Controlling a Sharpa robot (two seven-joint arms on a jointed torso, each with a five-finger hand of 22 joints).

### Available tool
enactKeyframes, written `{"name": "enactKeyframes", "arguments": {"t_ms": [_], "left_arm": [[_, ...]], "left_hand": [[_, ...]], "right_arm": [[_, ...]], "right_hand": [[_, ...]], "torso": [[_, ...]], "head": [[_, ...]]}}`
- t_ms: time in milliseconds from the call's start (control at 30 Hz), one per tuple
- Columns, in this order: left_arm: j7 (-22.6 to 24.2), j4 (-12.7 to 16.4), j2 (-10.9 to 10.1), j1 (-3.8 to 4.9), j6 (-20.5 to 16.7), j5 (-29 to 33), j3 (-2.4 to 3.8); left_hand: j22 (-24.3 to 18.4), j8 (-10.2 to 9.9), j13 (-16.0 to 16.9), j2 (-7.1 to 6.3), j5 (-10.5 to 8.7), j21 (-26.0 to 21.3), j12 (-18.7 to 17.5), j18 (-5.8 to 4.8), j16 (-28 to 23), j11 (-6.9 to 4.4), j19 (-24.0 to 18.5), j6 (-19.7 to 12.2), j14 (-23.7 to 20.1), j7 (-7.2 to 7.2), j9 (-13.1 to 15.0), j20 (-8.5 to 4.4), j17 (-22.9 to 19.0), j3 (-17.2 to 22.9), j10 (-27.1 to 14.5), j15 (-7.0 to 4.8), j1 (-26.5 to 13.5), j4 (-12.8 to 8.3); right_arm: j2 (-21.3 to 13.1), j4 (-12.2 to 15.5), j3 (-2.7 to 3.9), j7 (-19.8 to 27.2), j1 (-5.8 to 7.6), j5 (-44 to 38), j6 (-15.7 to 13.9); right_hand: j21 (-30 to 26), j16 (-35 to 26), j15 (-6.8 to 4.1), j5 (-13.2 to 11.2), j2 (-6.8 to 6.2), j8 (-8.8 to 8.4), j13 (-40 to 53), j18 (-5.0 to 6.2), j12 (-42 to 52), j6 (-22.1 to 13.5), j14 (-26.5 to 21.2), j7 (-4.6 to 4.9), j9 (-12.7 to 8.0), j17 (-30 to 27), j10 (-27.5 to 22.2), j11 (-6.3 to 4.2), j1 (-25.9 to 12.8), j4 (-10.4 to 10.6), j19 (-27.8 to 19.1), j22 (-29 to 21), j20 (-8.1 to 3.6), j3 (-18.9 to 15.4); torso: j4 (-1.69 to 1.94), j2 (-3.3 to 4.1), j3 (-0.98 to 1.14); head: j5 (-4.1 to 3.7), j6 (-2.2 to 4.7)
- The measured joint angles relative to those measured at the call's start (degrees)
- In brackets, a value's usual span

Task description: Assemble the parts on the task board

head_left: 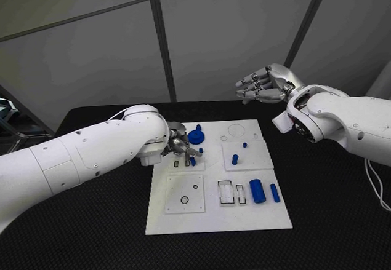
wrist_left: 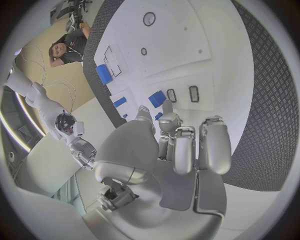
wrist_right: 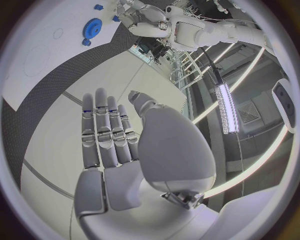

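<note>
The white task board (head_left: 218, 215) lies mid-table. My left hand (head_left: 178, 147) is low over its far left panel, fingers curled down. A small blue part (wrist_left: 159, 116) stands on the board below its thumb tip and fingertips, not held. Beside it a blue block (wrist_left: 157, 98) stands next to two narrow slots, and a blue gear (head_left: 197, 135) lies just beyond the hand. Two blue pegs (head_left: 234, 160) stand on the middle panel. A blue cylinder (head_left: 257, 191) and a thin blue bar (head_left: 275, 192) lie near right. My right hand (head_left: 265, 84) is raised beyond the board's far right corner, fingers straight, holding nothing.
Black textured table (head_left: 343, 212) surrounds the board. A near-left panel (head_left: 185, 194) carries round holes, and rectangular frames (head_left: 225, 191) lie beside the cylinder. The blue gear (wrist_right: 94, 26) and my left arm (wrist_right: 156, 20) appear in the right wrist view.
</note>
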Motion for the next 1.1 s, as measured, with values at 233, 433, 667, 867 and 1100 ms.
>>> {"name": "enactKeyframes", "arguments": {"t_ms": [233, 433, 667, 867, 1100], "left_arm": [[-0.1, -0.2, 0.2, -0.04, 0.5, 0.0, -0.03], [-0.1, -0.5, 0.4, -0.07, 0.9, 0.0, -0.05], [-0.1, -0.7, 0.7, -0.12, 1.3, 0.0, -0.32], [-0.1, -0.9, 0.8, -0.12, 1.6, 0.0, -0.45], [-0.1, -0.9, 1.0, -0.16, 1.7, 0.0, -0.49]], "left_hand": [[0.1, 0.0, 0.0, 0.3, 0.0, 0.0, 0.0, 0.01, 0.0, 0.0, 0.0, -0.2, 0.0, -0.21, 0.2, 0.0, 0.0, 0.0, 0.0, 0.0, 0.3, 0.0], [0.0, 0.0, 0.0, 0.08, 0.0, 0.0, 0.0, 0.01, 0.0, 0.0, 0.0, -0.2, 0.0, -0.21, 0.3, 0.0, 0.0, -0.2, 0.0, 0.0, 0.5, -0.2], [0.2, 0.0, 0.0, 0.3, 0.0, 0.2, 0.0, 0.0, 0.0, 0.0, 0.0, -0.2, 0.0, -0.21, 0.6, 0.0, 0.0, -0.2, 0.0, 0.0, 0.8, -0.2], [0.3, 0.0, 0.0, 0.38, 0.0, 0.2, 0.0, 0.01, 0.0, 0.0, 0.0, -0.2, 0.0, -0.21, 0.8, 0.0, 0.0, -0.2, 0.0, 0.0, 1.3, -0.2], [0.3, 0.2, 0.0, 0.67, 0.0, 0.2, 0.0, 0.0, 0.0, 0.0, 0.0, -0.5, 0.0, -0.13, 1.3, 0.01, 0.0, 0.3, 0.0, 0.0, 2.2, -0.6]], "right_arm": [[0.0, 0.0, -0.01, -0.2, 0.0, 0.0, 0.0], [0.2, -0.1, -0.01, -0.3, 0.0, 0.0, 0.1], [0.3, -0.1, -0.03, -0.4, 0.0, 0.0, 0.2], [0.3, 0.0, -0.05, -0.7, 0.0, 0.0, 0.6], [0.5, 0.0, -0.07, -1.0, -0.01, 0.0, 0.9]], "right_hand": [[0.0, 0.0, 0.0, 0.0, 0.0, 0.0, 0.0, 0.0, 0.0, 0.0, 0.0, 0.0, 0.0, 0.0, 0.0, 0.0, 0.0, 0.0, 0.0, 0.0, 0.0, 0.0], [-0.2, -0.2, 0.0, 0.0, 0.0, 0.0, -0.1, 0.0, 0.0, 0.0, 0.0, 0.0, 0.0, 0.0, 0.0, 0.0, 0.0, 0.0, 0.0, -0.1, 0.0, 0.0], [-0.2, -0.2, 0.0, 0.0, 0.0, 0.0, 0.0, 0.0, 0.0, 0.0, 0.0, 0.0, 0.0, 0.0, 0.0, 0.0, 0.0, 0.0, 0.0, -0.1, 0.0, 0.0], [-0.2, -0.2, 0.0, 0.0, 0.0, 0.0, -0.1, 0.0, 0.0, 0.0, 0.0, 0.0, 0.0, -0.1, -0.2, 0.2, 0.0, 0.0, 0.0, -0.1, 0.0, 0.0], [-0.5, -0.2, 0.0, 0.0, 0.0, 0.0, -0.2, 0.0, 0.0, 0.0, 0.0, 0.0, 0.0, -0.1, -0.2, 0.2, 0.0, 0.0, 0.0, -0.2, 0.0, 0.0]], "torso": [[0.01, 0.02, 0.0], [0.01, 0.02, 0.0], [0.0, 0.02, 0.02], [0.0, 0.02, 0.02], [0.0, 0.03, 0.02]], "head": [[-0.06, -0.05], [-0.15, -0.13], [-0.12, -0.14], [-0.17, -0.14], [-0.24, -0.2]]}}
